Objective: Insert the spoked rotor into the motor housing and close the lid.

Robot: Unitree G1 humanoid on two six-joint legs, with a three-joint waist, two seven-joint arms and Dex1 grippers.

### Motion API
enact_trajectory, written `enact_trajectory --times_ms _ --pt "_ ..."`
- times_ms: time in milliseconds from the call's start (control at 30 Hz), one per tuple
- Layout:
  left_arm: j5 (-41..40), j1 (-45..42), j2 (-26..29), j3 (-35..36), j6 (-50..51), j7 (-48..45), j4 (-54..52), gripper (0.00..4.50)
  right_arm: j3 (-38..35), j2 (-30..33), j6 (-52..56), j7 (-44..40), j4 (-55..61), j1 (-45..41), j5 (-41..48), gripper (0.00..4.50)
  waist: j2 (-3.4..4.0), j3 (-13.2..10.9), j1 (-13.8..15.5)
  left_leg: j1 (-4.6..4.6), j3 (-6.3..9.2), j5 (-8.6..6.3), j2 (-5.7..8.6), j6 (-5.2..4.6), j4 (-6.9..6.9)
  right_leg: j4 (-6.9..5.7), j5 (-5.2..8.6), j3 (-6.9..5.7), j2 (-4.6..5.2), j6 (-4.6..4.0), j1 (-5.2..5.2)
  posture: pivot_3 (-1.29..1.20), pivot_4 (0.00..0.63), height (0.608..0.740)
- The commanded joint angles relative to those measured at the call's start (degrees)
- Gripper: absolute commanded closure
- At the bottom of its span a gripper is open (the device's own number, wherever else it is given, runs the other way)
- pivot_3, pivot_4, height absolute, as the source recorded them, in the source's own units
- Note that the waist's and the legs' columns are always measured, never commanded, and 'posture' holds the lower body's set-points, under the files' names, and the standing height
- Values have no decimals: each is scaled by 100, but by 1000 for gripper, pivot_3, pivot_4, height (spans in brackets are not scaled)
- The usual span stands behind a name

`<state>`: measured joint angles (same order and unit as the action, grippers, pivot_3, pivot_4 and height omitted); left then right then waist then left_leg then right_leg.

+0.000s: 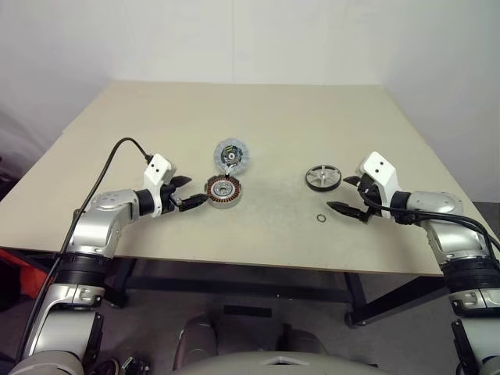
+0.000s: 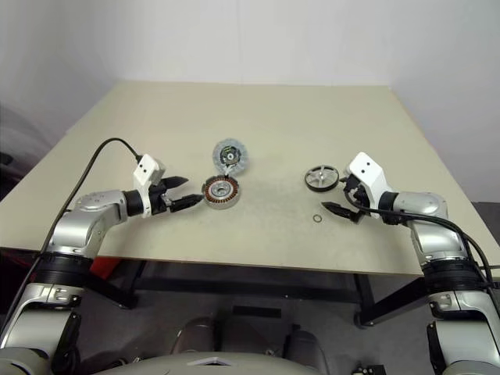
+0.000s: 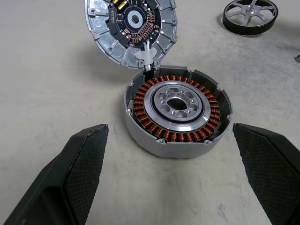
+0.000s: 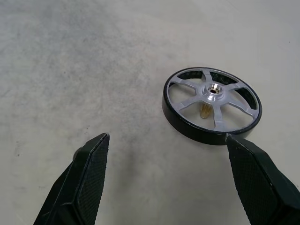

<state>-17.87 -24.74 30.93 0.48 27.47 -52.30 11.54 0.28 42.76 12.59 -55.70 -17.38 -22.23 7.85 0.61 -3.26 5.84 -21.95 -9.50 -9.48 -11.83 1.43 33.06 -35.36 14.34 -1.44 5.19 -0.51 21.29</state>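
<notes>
Both grippers hang wide apart, empty. Right gripper (image 1: 351, 195) is the nearer to the spoked rotor (image 1: 323, 177), which lies flat just beyond its fingertips, toward table centre. Left gripper (image 1: 187, 191) faces the motor housing (image 1: 223, 191), its lid (image 1: 233, 155) open behind. I judge the right arm should pick.

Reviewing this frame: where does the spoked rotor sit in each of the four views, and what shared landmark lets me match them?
Left eye view: spoked rotor right of centre on the table, near the right tool.
Right eye view: same spot.
Left wrist view: top right corner, beyond the motor housing.
Right wrist view: right of centre, lying flat.
Shared landmark: the rotor's silver spokes and dark rim.
</notes>
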Motion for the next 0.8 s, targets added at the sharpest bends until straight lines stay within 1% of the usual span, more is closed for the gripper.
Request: enact_trajectory --times_ms 33,433,500,600,700,800 --pt "-66 -105 20 65 -44 -23 -134 0 -71 16 -126 56 18 -198 -25 36 0 0 0 0 0 0 0 0 0 0 0 0 0 0 0 0 0 740" --pt "-6 -92 38 35 -122 1 -146 0 -42 -4 -209 107 -35 -218 -52 36 0 0 0 0 0 0 0 0 2 -3 0 0 0 0 0 0 0 740" --pt "241 -210 118 -110 -380 3 -79 0 -51 2 -214 129 -57 -233 -63 36 0 0 1 0 0 0 0 0 3 -4 0 0 0 0 0 0 0 740" --pt "897 -684 398 -594 -1050 -213 235 0 -24 -11 -225 102 -85 -275 -76 36 0 0 17 -1 3 1 0 0 6 -6 0 -1 0 0 -1 0 0 740" --pt "1515 -1162 675 -1152 -1861 -625 575 0 -1 -29 -245 105 -135 -336 -98 36 0 0 20 0 3 3 0 0 11 -12 0 0 0 0 0 0 0 740" --pt "2036 -1697 840 -1638 -2696 -1063 927 0 -1 -35 -275 101 -189 -383 -121 36 1 1 19 2 2 3 0 0 10 -13 0 3 3 0 -1 0 0 740"
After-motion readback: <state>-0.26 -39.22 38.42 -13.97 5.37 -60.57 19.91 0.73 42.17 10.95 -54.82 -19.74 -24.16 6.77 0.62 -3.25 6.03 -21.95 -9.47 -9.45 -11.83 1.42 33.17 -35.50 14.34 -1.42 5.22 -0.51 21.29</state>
